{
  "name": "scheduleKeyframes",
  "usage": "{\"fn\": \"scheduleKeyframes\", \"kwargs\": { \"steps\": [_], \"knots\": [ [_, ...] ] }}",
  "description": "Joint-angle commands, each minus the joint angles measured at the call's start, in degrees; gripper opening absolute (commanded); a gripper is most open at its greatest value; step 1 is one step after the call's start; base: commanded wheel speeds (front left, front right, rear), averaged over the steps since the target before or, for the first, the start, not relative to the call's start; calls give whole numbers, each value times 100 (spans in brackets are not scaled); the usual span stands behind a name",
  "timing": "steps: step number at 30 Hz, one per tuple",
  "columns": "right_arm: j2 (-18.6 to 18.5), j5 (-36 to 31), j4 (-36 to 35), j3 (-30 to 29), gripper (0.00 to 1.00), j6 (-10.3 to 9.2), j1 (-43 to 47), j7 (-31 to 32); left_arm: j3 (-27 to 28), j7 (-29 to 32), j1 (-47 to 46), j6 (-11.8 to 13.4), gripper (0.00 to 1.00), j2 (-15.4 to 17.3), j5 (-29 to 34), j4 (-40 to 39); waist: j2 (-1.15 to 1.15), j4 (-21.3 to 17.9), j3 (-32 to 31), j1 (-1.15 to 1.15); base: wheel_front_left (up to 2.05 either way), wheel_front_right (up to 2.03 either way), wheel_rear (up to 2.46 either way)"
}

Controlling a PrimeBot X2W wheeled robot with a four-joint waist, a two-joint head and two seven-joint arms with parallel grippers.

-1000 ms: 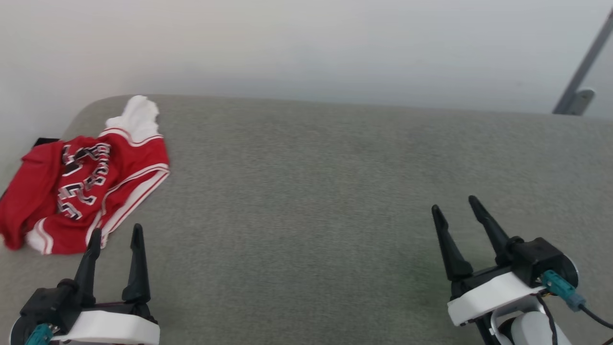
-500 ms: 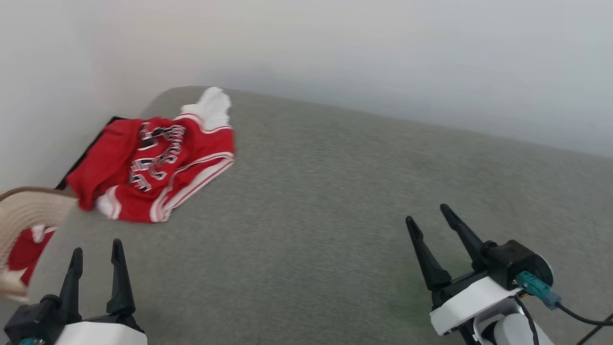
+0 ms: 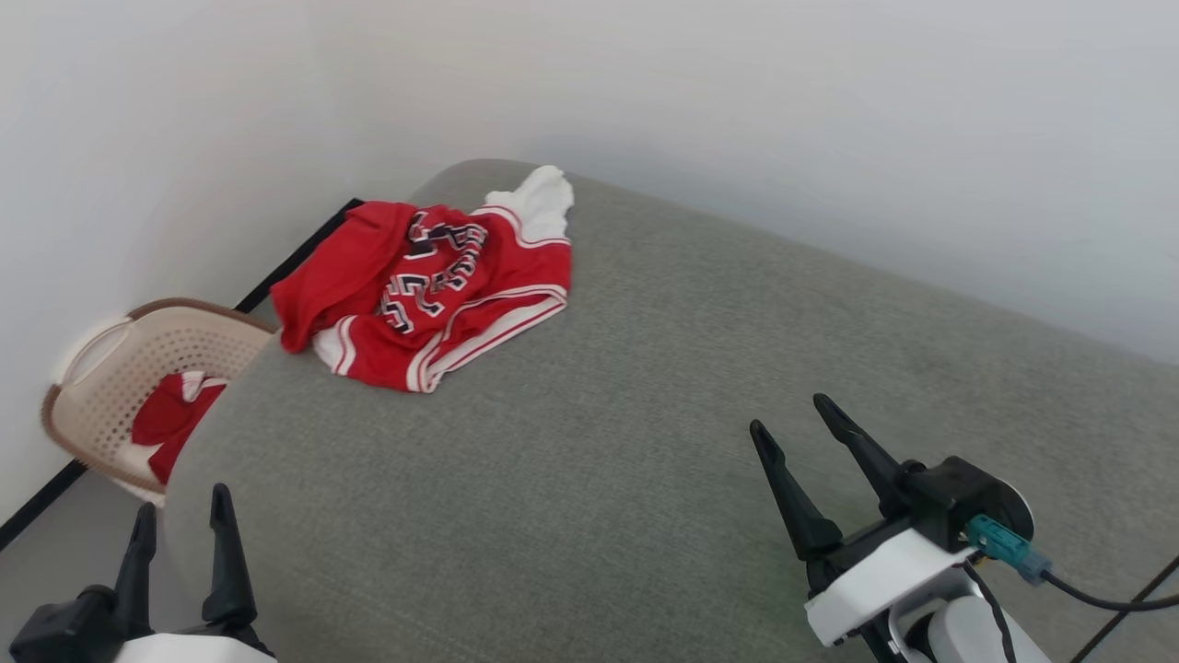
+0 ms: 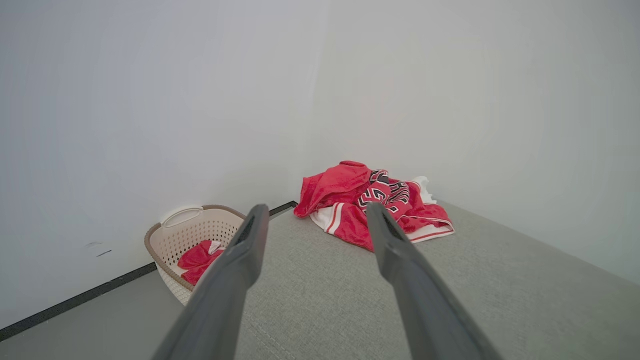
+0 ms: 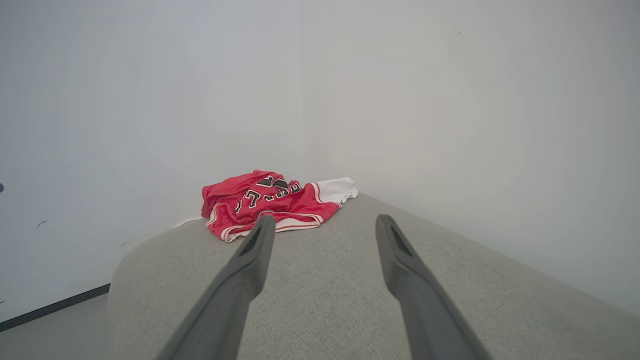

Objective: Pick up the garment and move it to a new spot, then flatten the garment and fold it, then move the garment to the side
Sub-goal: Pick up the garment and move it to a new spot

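Crumpled garment (image 3: 442, 285) at upper left of the grey cushion (image 3: 645, 442); left gripper (image 3: 182, 499) and right gripper (image 3: 787, 414), both spread and empty, apparently readied for pickup.

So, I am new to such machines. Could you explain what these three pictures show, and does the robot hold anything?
It is a wheeled robot with two arms, each ending in a two-fingered gripper. One picture looks down from its head: the left gripper at lower left, the right gripper at lower right. The other two come from wrist cameras looking along each gripper's dark fingers. A crumpled red jersey-style shirt with white trim and black lettering lies on the far corner of a grey fabric-covered surface. Beside that, on the floor, stands a beige perforated basket with red cloth inside. Both grippers are open and hold nothing.
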Motion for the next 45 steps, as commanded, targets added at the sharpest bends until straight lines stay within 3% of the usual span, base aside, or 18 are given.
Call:
{"fn": "scheduleKeyframes", "kwargs": {
  "steps": [1,13,22,33,45],
  "knots": [
    [10,46,13,37,100,27,-76,-21,29,-29,-24,37,100,-5,-17,19,0,92,22,0,0,0,0],
    [-72,77,86,75,100,16,-281,-42,58,-30,-297,88,100,-54,-162,167,0,181,224,0,0,0,0],
    [-126,16,44,-147,100,15,-246,-52,-165,16,-868,31,100,111,-187,515,0,152,339,0,0,0,0],
    [-276,-160,-254,-446,100,16,-417,114,-483,10,-2204,-36,100,605,-302,1648,0,-297,820,0,0,0,0],
    [-413,-413,-764,-756,100,16,-728,343,-955,-26,-3920,-54,100,1320,-959,3209,0,-994,1783,0,0,0,0]
  ]
}}
